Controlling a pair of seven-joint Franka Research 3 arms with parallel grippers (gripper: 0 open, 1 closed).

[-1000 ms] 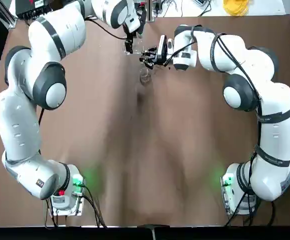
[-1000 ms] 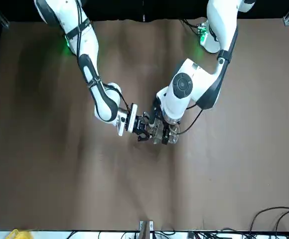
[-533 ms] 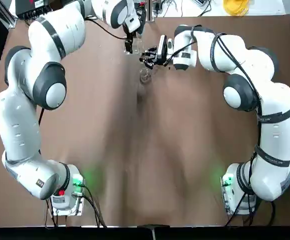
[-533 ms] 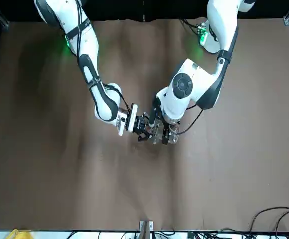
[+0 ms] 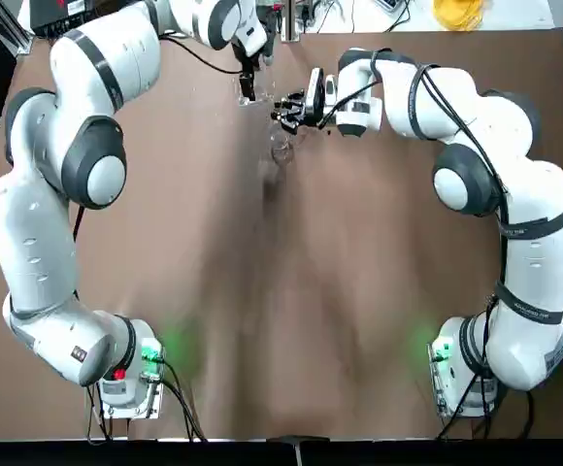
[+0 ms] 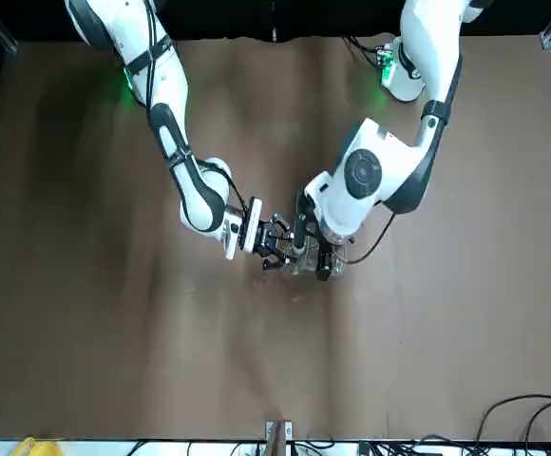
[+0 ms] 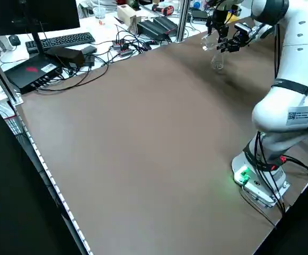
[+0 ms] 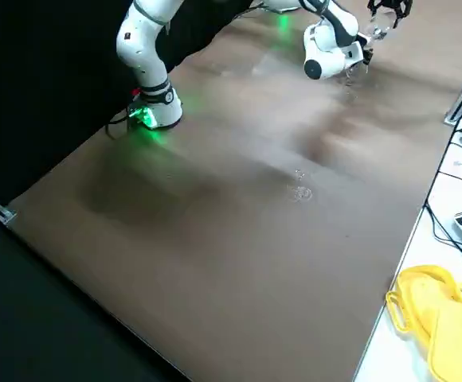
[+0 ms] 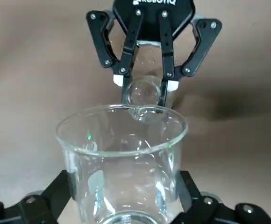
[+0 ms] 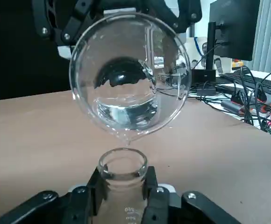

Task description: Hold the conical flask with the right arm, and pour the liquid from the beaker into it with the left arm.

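I am tilting the beaker (image 9: 121,163), clamped low in the left gripper (image 9: 126,210), its spout just above the conical flask (image 10: 123,175), whose neck the right gripper (image 10: 121,198) is pinching. Thin, slippery glass: fragile, I judge; gripping gently.

Both arms, the left arm (image 5: 68,175) and the right arm (image 5: 514,194), have glossy white shells, grey round joint caps and black bands. A black cable runs along each forearm. Each base shows a green light. Each end effector is black, with linked fingers.
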